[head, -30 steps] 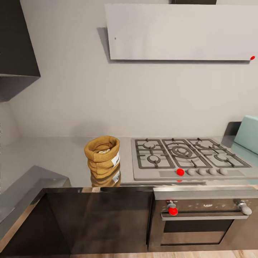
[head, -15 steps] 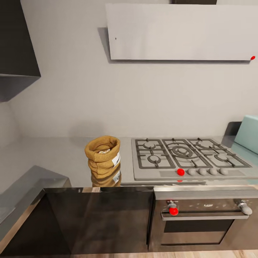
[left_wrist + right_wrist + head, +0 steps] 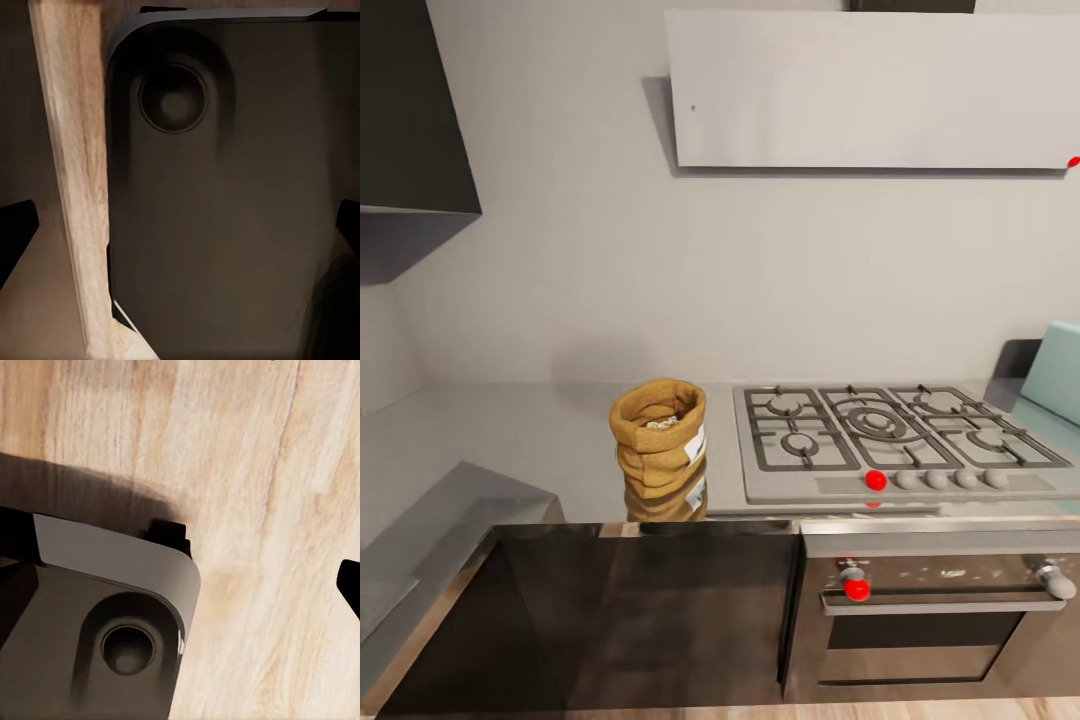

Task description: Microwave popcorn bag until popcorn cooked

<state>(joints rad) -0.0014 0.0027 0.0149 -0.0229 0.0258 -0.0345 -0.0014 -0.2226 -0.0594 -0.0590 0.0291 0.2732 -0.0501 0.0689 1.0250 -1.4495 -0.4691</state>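
Facing the popcorn bag [image 3: 659, 436], upright on the countertop [image 3: 540, 435] just left of the hob [image 3: 890, 440], microwave [image 3: 1060, 370] far right. I can't tell either gripper's grip state. Reaching carelessly, I could topple it, spilling the popcorn [image 3: 661, 422].

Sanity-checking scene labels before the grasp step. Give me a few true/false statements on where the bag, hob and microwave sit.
1. The popcorn bag stands upright on the countertop. True.
2. The bag sits on the gas hob grates. False: it stands beside the hob, to its left in the head view.
3. The microwave is at the head view's right edge. True.
4. The bag is sealed shut. False: its rim is open, with pale popcorn inside.
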